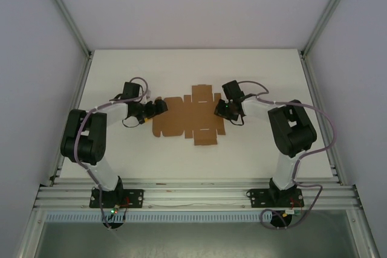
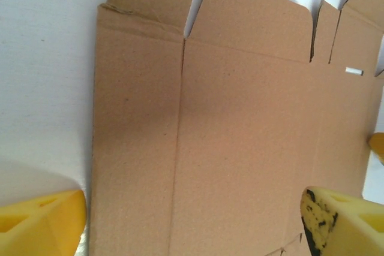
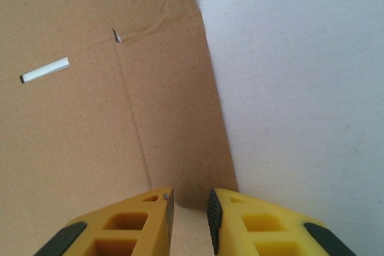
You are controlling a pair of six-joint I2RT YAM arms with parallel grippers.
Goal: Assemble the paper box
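Count: one paper box [image 1: 187,119], a flat die-cut sheet of plain brown cardboard, lies unfolded on the white table [image 1: 121,77] at mid-width, between the two arms. Two grippers, two yellow fingers each. Left gripper [image 1: 160,108] sits at the sheet's left end; right gripper [image 1: 221,110] sits at its right end. Left wrist view: left gripper [image 2: 192,214] is spread wide, released, one finger [image 2: 39,226] over bare table just beside the sheet's edge and the other [image 2: 345,223], with a scuffed black pad, over the far panels; paper box [image 2: 240,136] fills the span between them. Seen here: four flaps along the top edge, one of them rounded, two long crease lines, and one small white slot [image 2: 354,71]. Right wrist view: right gripper [image 3: 191,202] has its jaws drawn almost together with a narrow slit left, sitting at the edge of the paper box [image 3: 90,130] where cardboard meets table; cannot tell whether it pinches that edge. One white slot [image 3: 45,70] and one short cut at a crease show on this end. Cardboard surface is unprinted brown in both wrist views
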